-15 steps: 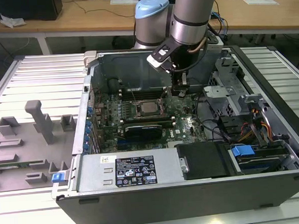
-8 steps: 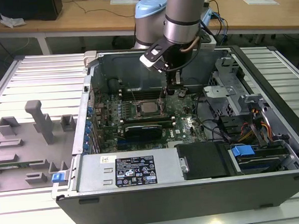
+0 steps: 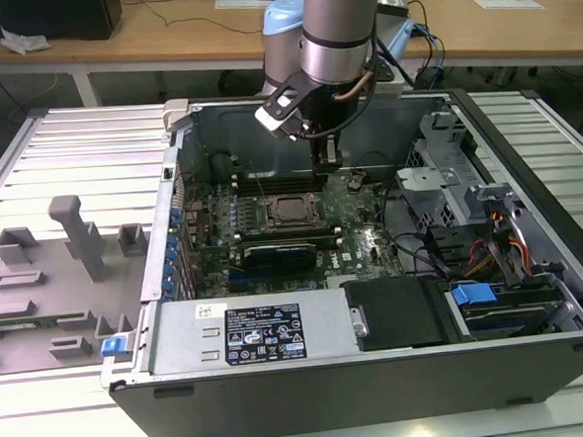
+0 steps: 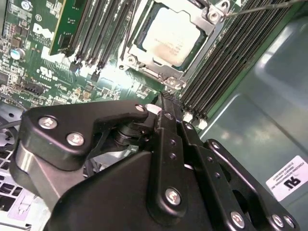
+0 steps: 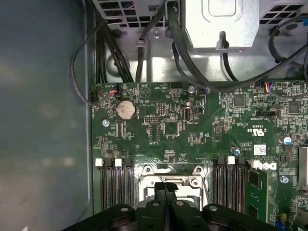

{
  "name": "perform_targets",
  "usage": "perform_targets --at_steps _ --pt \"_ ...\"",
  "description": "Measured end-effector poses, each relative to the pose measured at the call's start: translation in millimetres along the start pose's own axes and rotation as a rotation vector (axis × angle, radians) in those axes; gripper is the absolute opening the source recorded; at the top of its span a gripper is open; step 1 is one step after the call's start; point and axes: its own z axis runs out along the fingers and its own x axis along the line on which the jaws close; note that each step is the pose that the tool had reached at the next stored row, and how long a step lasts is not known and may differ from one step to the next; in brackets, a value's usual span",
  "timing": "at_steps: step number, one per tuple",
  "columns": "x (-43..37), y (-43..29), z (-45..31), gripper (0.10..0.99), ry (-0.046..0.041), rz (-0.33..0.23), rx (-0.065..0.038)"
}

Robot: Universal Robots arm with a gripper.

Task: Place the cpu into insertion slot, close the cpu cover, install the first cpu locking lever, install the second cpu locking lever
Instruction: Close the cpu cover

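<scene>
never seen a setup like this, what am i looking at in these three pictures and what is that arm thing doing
It is a robot arm reaching into an open computer case that lies on a slatted metal table. The exterior view looks on from outside; both wrist views come from cameras riding on the arm, looking past its black claw. The green board is the motherboard. In the second wrist view the cpu, a silver square chip, sits in the insertion slot, with the cpu cover framing it. The claw is shut, holds nothing I can see, and hovers at the socket's edge beside the memory slots. A grey tray of holders lies at the exterior view's left.
</scene>
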Motion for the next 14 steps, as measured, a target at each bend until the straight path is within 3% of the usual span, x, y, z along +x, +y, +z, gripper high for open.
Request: perform_targets --at_steps 4,7,11,14 --pt "0.0 -8.8 1.9 0.106 -0.0060 -0.001 -0.032" --pt "-0.8 -16.9 5.1 0.106 -0.0114 -0.001 -0.033" --pt "-3.6 -23.4 7.9 0.106 -0.0119 -0.001 -0.033" --pt "-6.9 -33.3 11.4 0.106 -0.0137 -0.001 -0.033"
